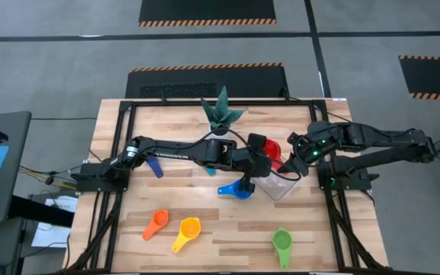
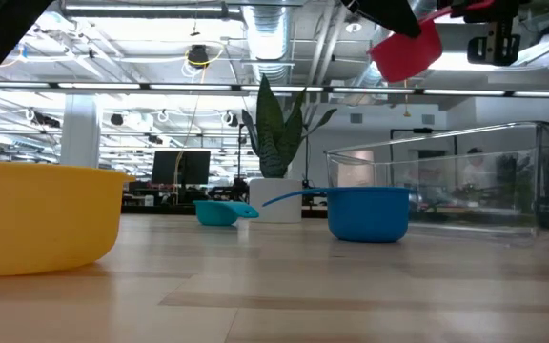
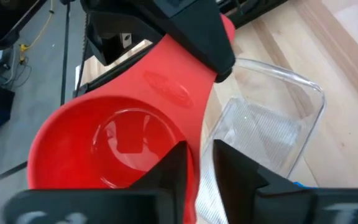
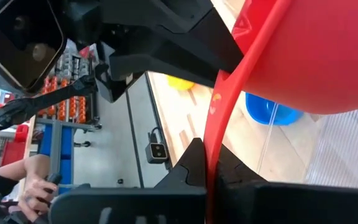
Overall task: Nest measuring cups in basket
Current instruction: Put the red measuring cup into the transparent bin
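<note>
Red plastic up in the air – red cup (image 1: 273, 150) aloft over the far edge of the clear basket (image 1: 283, 189), touching nothing below. Caught between two tools: right gripper (image 4: 207, 149) pressed tight on the flat handle, left gripper (image 3: 201, 152) astride the bowl's rim, fingers slightly spread, a sliver of gap beside the wall. Basket on the wooden table (image 1: 205, 252), nothing seen inside. Just beside it – blue cup (image 1: 239, 189). Farther left, light blue cup (image 1: 211, 171) and dark blue cup (image 1: 154, 166) under the left arm. Along the front: orange cup (image 1: 156, 223), yellow cup (image 1: 188, 233), green cup (image 1: 281, 243). Potted plant (image 1: 221, 114) at the back edge.
</note>
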